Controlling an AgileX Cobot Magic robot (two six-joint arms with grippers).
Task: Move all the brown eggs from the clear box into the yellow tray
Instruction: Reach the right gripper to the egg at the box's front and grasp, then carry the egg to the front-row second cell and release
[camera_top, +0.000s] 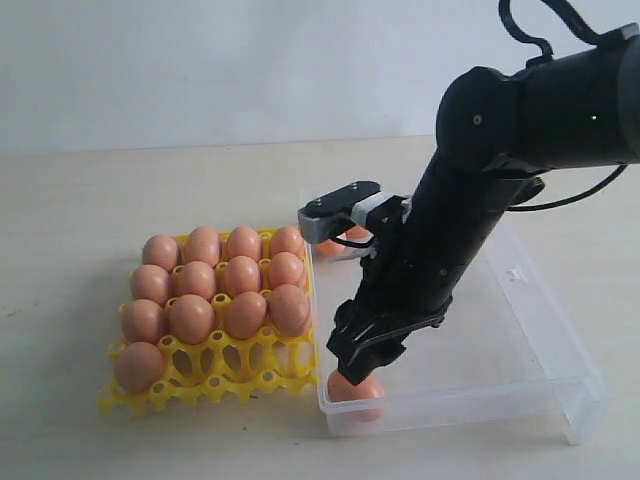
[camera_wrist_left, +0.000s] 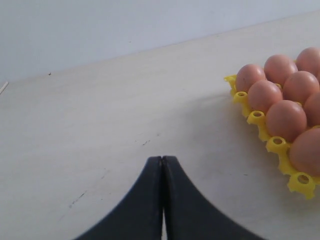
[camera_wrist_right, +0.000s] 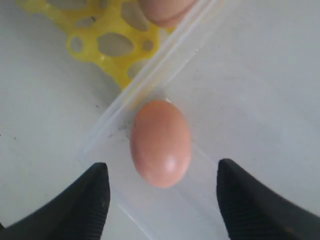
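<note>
While most of the work looks done, the task is not finished. At the far left, seen only in its own wrist view, the left hand (camera_wrist_left: 162, 162) has its jaws pressed together with nothing between them. It hangs over bare bench (camera_top: 80, 200), with the tray's corner at the right edge of that frame.

In the exterior view, the yellow tray (camera_top: 230, 365) sits left of centre and carries thirteen brown eggs (camera_top: 190, 317). The three rows toward the top of the frame are full. The bottom row has one egg at its left end, and three cups (camera_top: 255, 360) to the right of it stand empty.

Touching or just beside the tray's right edge, the clear box (camera_top: 470, 405) fills the lower right of the frame. One egg (camera_top: 352, 390) lies in its bottom-left corner, close against the walls, near the tray. Orange shapes (camera_top: 330, 247) at the box's upper-left end, partly hidden behind the arm, look like one or more further eggs. I cannot tell how many.

The right hand (camera_top: 362, 372) is down over the corner egg. In the right wrist view its jaws are spread wide, one on each side of the egg (camera_wrist_right: 161, 143) and clear of it, so nothing is gripped.

By my reckoning the three empty cups match what is left in the box. The corner egg seems the one in hand, and the hidden ones would follow.
</note>
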